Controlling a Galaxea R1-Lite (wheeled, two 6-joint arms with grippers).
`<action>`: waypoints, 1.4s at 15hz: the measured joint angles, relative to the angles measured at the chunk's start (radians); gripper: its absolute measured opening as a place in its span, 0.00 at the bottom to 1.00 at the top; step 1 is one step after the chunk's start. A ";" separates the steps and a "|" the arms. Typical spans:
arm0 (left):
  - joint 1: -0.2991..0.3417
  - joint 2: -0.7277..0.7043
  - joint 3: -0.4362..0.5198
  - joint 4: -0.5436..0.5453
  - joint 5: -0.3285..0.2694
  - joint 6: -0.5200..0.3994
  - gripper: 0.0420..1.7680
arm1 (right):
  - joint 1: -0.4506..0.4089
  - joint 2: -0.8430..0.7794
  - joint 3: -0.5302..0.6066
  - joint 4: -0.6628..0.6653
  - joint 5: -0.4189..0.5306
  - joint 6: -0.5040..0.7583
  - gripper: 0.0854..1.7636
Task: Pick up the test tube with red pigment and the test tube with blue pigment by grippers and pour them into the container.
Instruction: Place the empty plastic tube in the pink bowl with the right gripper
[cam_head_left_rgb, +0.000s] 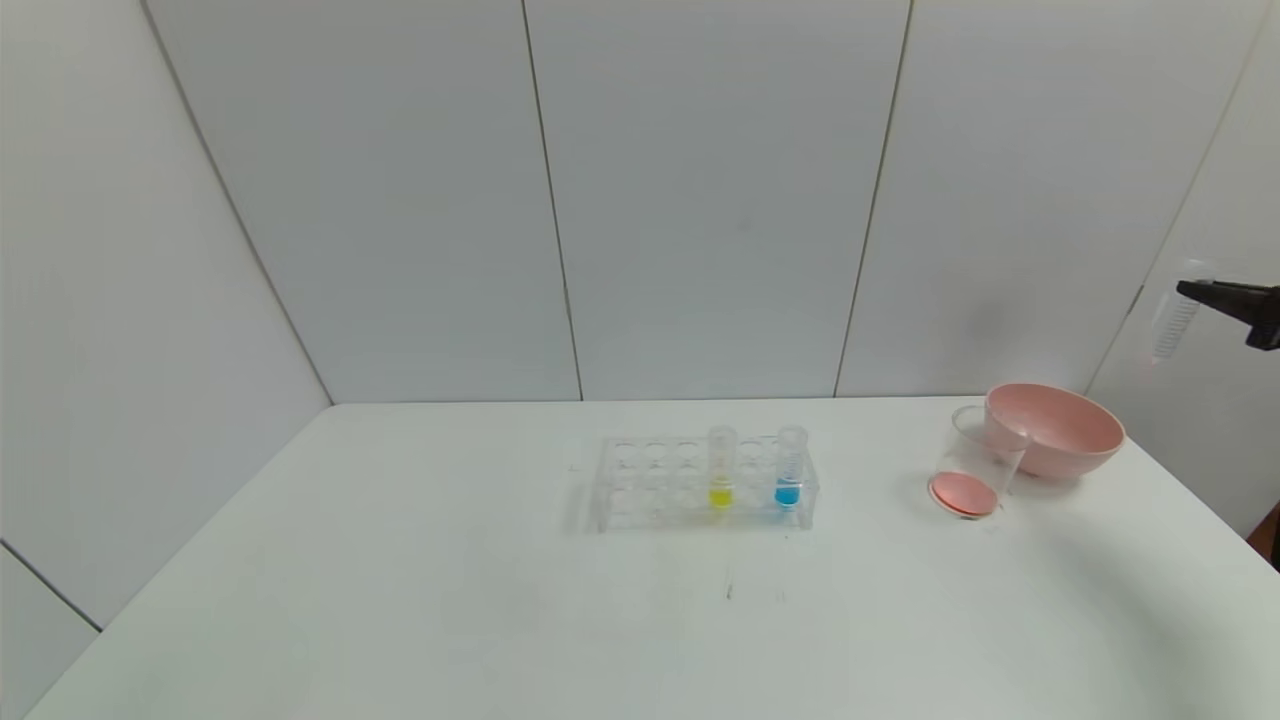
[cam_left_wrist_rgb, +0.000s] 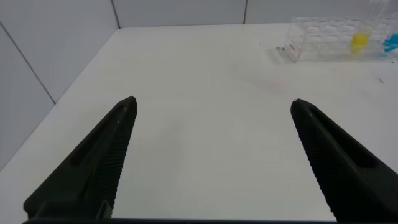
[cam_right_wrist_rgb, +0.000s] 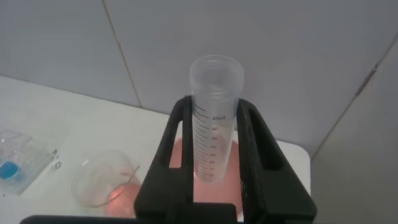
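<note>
The right pincer (cam_head_left_rgb: 1200, 290) is cut off at the head view's edge (arm unseen).

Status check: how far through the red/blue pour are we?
Red looks poured: the container holds reddish liquid. In hand: the right gripper is shut on the emptied red tube, raised near the pink bowl. Left: the blue tube sits in the rack; left gripper open, idle.

Soft, even, bright overhead light filled the scene, with no harsh glare. The rack (cam_head_left_rgb: 706, 483) cast a faint shadow toward the robot's left on the white table (cam_head_left_rgb: 400, 600), and a broad dim shadow lay near the table's right edge. Wall seams (cam_head_left_rgb: 553, 200) ran straight, slanting with perspective. The left gripper's fingers (cam_left_wrist_rgb: 93, 168) looked blurred close up
</note>
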 joint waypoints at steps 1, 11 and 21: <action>0.000 0.000 0.000 0.000 0.000 0.000 1.00 | 0.023 0.017 0.018 -0.027 -0.059 0.012 0.24; 0.000 0.000 0.000 0.000 0.000 0.000 1.00 | 0.169 0.181 0.015 -0.177 -0.345 0.020 0.24; 0.000 0.000 0.000 0.000 0.000 0.000 1.00 | 0.173 0.202 0.026 -0.184 -0.345 0.019 0.65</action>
